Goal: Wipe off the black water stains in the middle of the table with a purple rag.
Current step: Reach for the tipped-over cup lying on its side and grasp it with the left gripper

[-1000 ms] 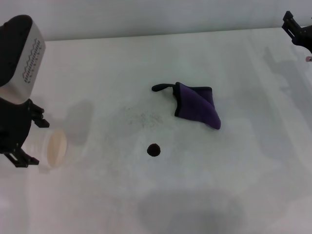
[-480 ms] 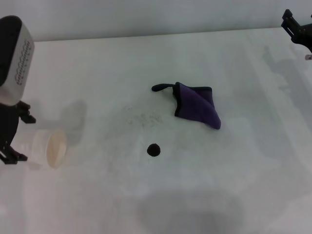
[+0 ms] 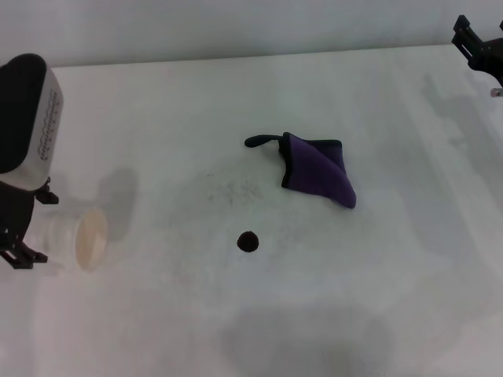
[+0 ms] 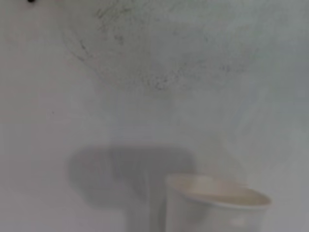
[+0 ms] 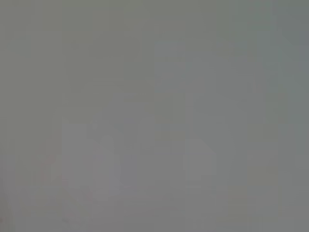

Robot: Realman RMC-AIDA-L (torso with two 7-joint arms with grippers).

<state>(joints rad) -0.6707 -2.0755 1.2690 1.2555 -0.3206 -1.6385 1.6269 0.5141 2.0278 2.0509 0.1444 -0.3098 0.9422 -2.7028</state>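
Still unwiped: blot and rag apart

You see the purple rag (image 3: pixel 318 174) lying mid-table (image 3: pixel 377 298), the black water stains (image 3: pixel 248 241) nearby (one small blot). Left gripper (image 3: pixel 17 228) by the paper cup (image 3: pixel 78 239), right gripper (image 3: pixel 481 49) far corner; both jaws open.

table (image 3: pixel 377 298): matt white surface, smooth, with faint grey speckled smudges.
rag (image 3: pixel 321 174): soft purple cloth, matt and slightly fuzzy; black fabric edging and black loop tail.
stain (image 3: pixel 248 241): dark black-brown blot, dull, no shine.
cup (image 3: pixel 85 239): thin white paper, matt; cream-toned inside.
left arm (image 3: pixel 27 114): smooth white plastic casing, slight sheen; black matt parts below.
right gripper (image 3: pixel 479 49): black, matt, hard-looking parts.
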